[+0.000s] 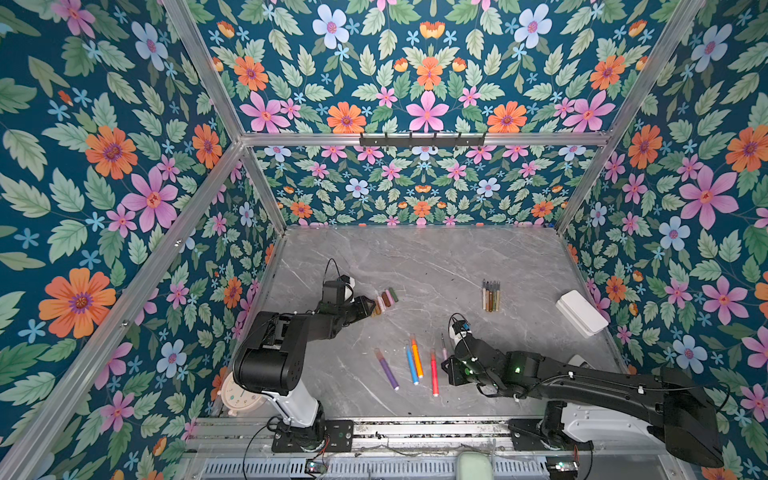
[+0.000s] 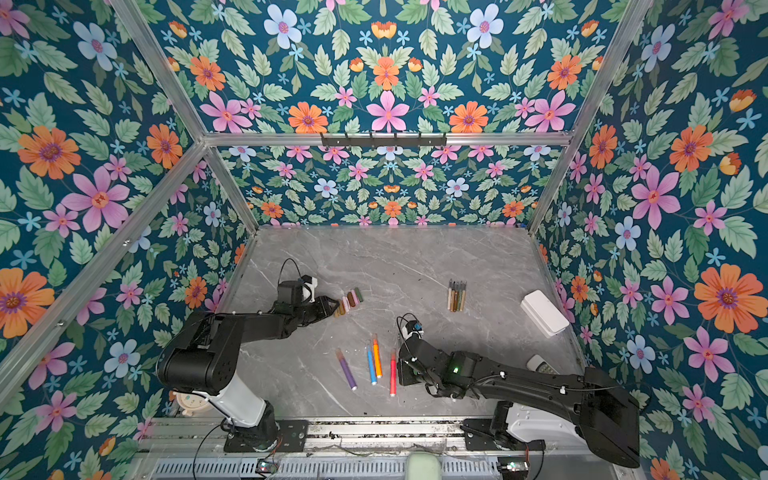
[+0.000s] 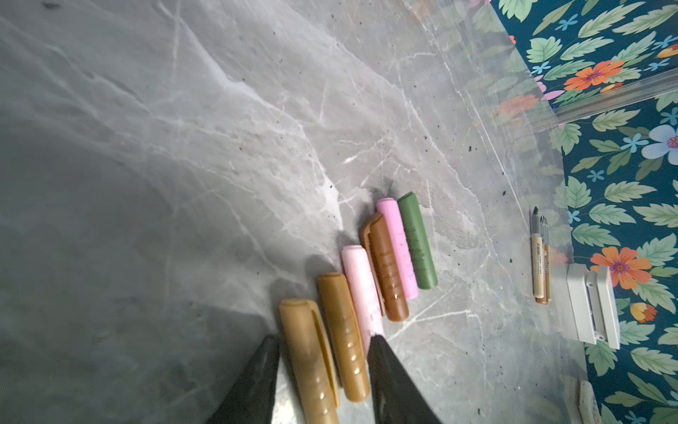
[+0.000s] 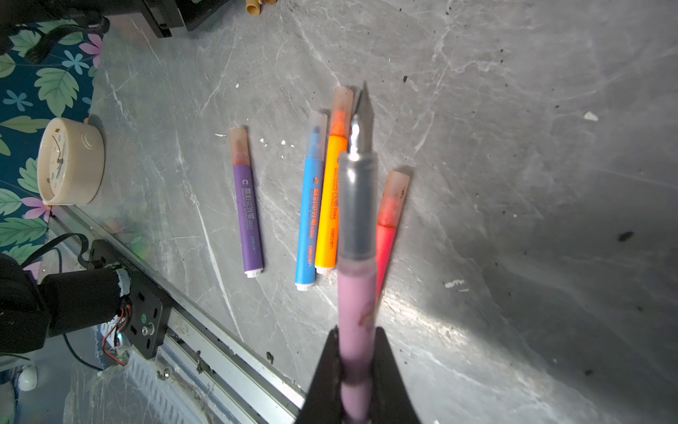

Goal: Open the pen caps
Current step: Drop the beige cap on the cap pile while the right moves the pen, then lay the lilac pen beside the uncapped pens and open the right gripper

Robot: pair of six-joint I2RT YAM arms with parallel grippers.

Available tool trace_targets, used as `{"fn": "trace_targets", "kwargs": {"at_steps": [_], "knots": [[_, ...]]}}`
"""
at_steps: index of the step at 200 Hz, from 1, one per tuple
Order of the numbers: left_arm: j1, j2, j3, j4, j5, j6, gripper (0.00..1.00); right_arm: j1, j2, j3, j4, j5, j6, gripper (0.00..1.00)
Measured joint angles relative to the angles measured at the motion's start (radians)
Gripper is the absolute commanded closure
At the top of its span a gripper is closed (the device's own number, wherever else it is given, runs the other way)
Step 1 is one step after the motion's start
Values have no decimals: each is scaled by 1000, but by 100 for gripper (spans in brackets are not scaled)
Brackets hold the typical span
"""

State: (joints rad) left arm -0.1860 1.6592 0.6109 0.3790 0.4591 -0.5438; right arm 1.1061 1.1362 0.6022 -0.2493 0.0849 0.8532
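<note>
Left jaws stand a bit open around the tan plastic pen cap (image 3: 306, 352), so it rests in the row of loose caps (image 1: 384, 300) on the grey marble surface (image 1: 419, 262). My right jaws squeeze the bare-tipped pink pen (image 4: 356, 293), holding it up.

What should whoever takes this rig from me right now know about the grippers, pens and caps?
Left gripper: open, jaws either side of the two gold caps at the end of the row of caps.
Right gripper: shut on the pink pen, cap off, nib bare.
Done: uncapped pens lined up toward the back right.
Left: purple marker, blue marker, orange marker and red marker, all capped; the pink pen is not yet set down.
</note>
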Motion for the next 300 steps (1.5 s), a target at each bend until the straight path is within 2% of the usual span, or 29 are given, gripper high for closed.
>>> {"fn": "trace_targets", "kwargs": {"at_steps": [64, 89, 111, 135, 155, 177, 195, 211, 231, 277, 300], "knots": [[1, -40, -34, 1, -18, -5, 57, -5, -5, -7, 10, -3, 4, 100], [1, -86, -66, 8, -16, -8, 57, -85, -64, -35, 2, -40, 6, 100], [1, -153, -100, 10, -15, -8, 57, -253, -176, -50, -48, -90, -22, 100], [1, -241, -137, 14, -21, -8, 57, -546, -294, -62, -114, -182, -80, 100], [1, -304, -161, 15, -32, -7, 57, -806, -319, -57, -150, -302, -135, 100], [1, -357, -181, 16, -37, -7, 57, -1074, -211, -23, -157, -450, -190, 100], [1, -380, -188, 15, -38, -7, 57, -1173, -69, 17, -145, -541, -220, 100], [1, -390, -192, 14, -38, -7, 57, -1193, 48, 72, -131, -580, -251, 100], [1, -395, -195, 13, -38, -7, 57, -1197, 164, 118, -91, -576, -285, 100], [1, -395, -202, 17, -26, -10, 57, -1200, 411, 251, -82, -479, -416, 100], [1, -387, -201, 26, -14, -26, 57, -1200, 483, 277, -87, -465, -454, 100]]}}
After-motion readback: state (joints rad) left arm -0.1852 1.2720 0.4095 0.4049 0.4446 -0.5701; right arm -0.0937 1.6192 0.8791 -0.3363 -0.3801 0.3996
